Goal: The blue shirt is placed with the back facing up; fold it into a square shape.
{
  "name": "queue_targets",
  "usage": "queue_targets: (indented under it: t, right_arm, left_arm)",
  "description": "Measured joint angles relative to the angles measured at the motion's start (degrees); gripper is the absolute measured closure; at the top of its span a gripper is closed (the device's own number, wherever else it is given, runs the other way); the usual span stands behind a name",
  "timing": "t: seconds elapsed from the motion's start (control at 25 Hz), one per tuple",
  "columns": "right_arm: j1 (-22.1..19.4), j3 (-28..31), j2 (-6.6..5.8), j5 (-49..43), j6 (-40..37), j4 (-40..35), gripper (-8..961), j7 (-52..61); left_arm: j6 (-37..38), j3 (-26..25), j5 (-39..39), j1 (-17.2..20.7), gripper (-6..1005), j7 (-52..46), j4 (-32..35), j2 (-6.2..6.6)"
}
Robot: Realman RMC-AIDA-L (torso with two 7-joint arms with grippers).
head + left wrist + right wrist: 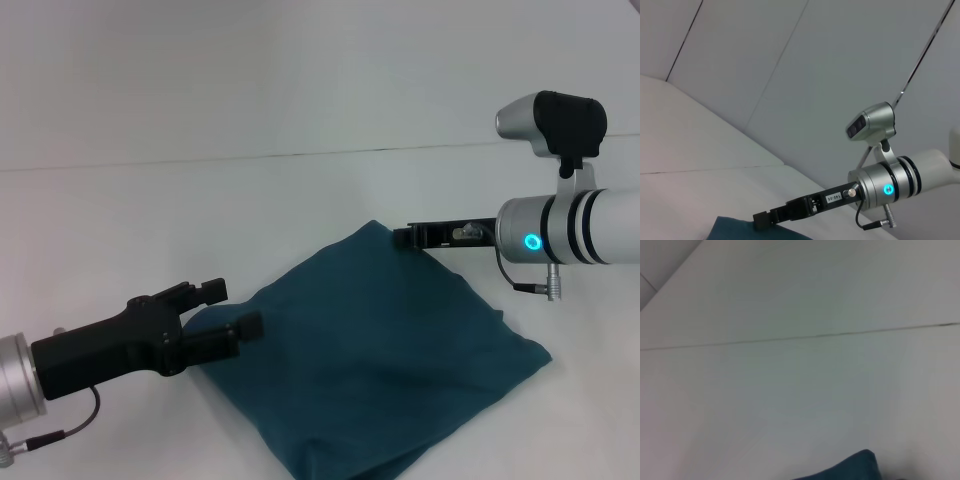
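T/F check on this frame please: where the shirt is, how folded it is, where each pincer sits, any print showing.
1. The blue shirt lies folded into a compact, roughly four-sided shape on the white table. True.
2. The left pincer is at the shirt's left edge with its fingers apart. True.
3. The right pincer is parked far from the shirt. False: its tip is at the shirt's far corner.
4. Cream lettering shows on the shirt's upper face. False: the visible face is plain teal-blue.
5. The shirt is spread flat with both sleeves out. False: no sleeve is visible; it is folded into a bundle.
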Motion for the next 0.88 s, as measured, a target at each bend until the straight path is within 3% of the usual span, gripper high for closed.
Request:
queue_targets:
  t: [0.36, 0.6, 0.88]
  right_arm:
    - [-0.43, -0.04, -0.17, 0.6, -0.05, -0.29, 954, -0.75]
    - [-2.93, -0.02, -0.06, 3.13, -1.16, -5.05, 949, -1.74]
    - [-3.63, -0.4, -0.64, 4.27, -1.71, -5.86, 931, -2.01]
  left_arm:
    - [0.22, 0.01, -0.1, -0.01, 42, -0.25, 0.0, -0.03]
    - [0.52, 0.0, -0.12, -0.17, 42, -0.6, 0.0, 0.04]
    - [0.13, 0.0, -0.12, -0.18, 41, -1.21, -0.01, -0.05]
